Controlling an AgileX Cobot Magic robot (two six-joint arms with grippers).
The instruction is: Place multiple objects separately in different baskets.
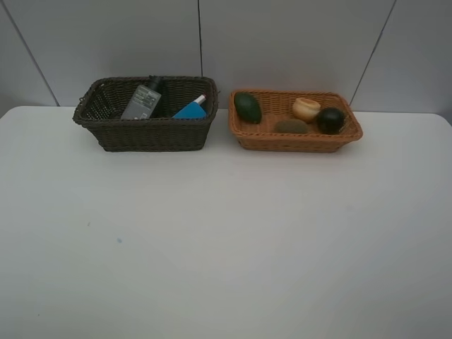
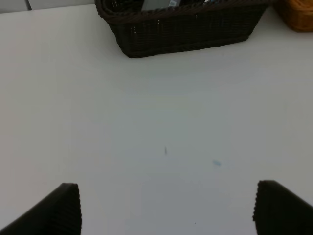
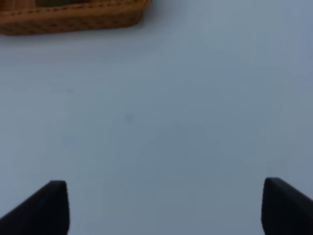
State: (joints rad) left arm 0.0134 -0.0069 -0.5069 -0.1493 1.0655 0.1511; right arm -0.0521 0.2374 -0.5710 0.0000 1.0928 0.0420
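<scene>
The dark brown basket (image 1: 145, 131) stands at the back left and holds the dark green pump bottle (image 1: 145, 100) and the blue eraser block (image 1: 189, 111), with the white red-ended marker (image 1: 200, 99) just behind it. The pink bottle is hidden. The light orange basket (image 1: 296, 140) at the back right holds the avocado half (image 1: 248, 107), the brown kiwi (image 1: 291, 126), the orange-yellow round fruit (image 1: 306, 108) and the dark mangosteen (image 1: 330, 119). My left gripper (image 2: 166, 208) and right gripper (image 3: 164, 208) are open, empty, high over the table. Neither shows in the high view.
The white table (image 1: 226, 233) reaches a grey panelled wall (image 1: 282, 42) at the back. The dark basket (image 2: 181, 29) shows far ahead in the left wrist view, the orange basket (image 3: 68, 17) in the right wrist view.
</scene>
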